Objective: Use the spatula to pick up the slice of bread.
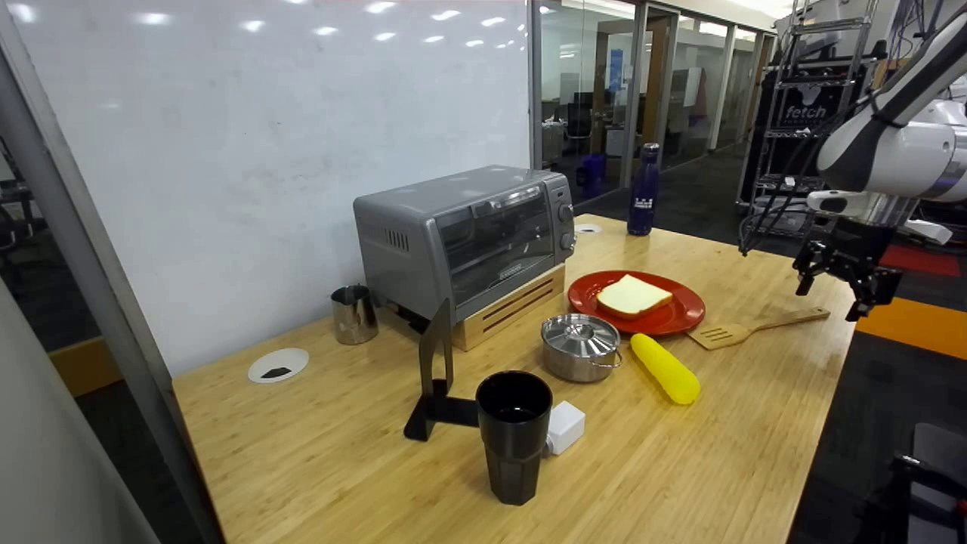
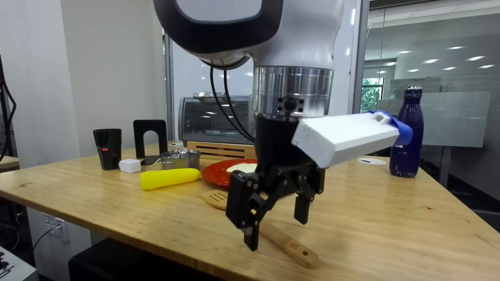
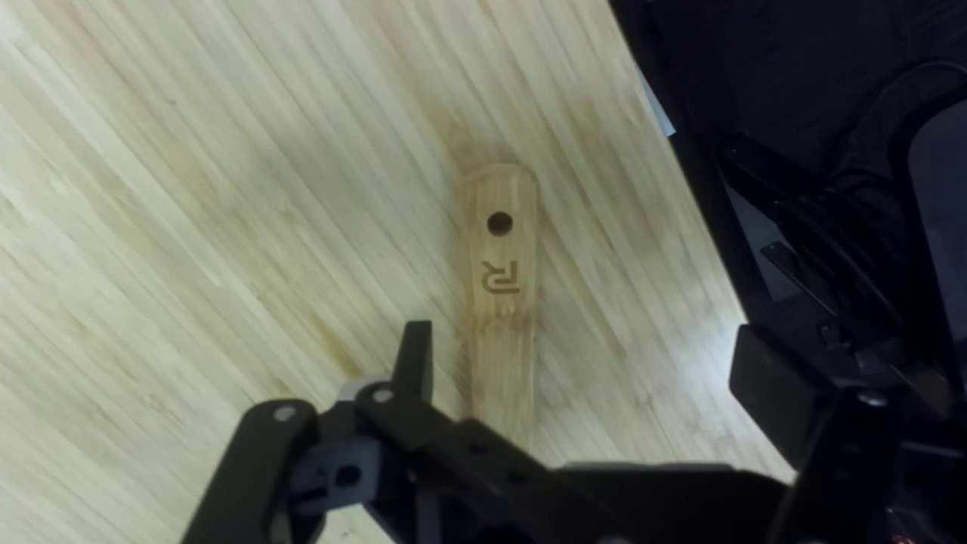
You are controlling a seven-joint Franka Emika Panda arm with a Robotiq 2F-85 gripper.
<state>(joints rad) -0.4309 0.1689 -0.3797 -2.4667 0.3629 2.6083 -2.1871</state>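
The light-brown wooden spatula (image 1: pixel 763 325) lies flat on the table beside the red plate (image 1: pixel 684 321), its slotted blade by the plate's rim. Its handle also shows in an exterior view (image 2: pixel 289 242) and in the wrist view (image 3: pixel 502 302). The pale slice of bread (image 1: pixel 633 295) lies on the plate, partly hidden by the arm in an exterior view (image 2: pixel 242 168); it is out of the wrist view. My gripper (image 1: pixel 829 298) is open and empty above the spatula's handle. In the wrist view the handle lies between the fingers (image 3: pixel 589 370), nearer the left one.
A yellow oblong object (image 1: pixel 666 369) and a lidded steel pot (image 1: pixel 580 347) stand near the plate. A toaster oven (image 1: pixel 461 234) stands behind it. A blue bottle (image 1: pixel 644 193), black cup (image 1: pixel 515 438) and black stand (image 1: pixel 436 378) are farther off. The table edge (image 3: pixel 680 159) runs close to the handle.
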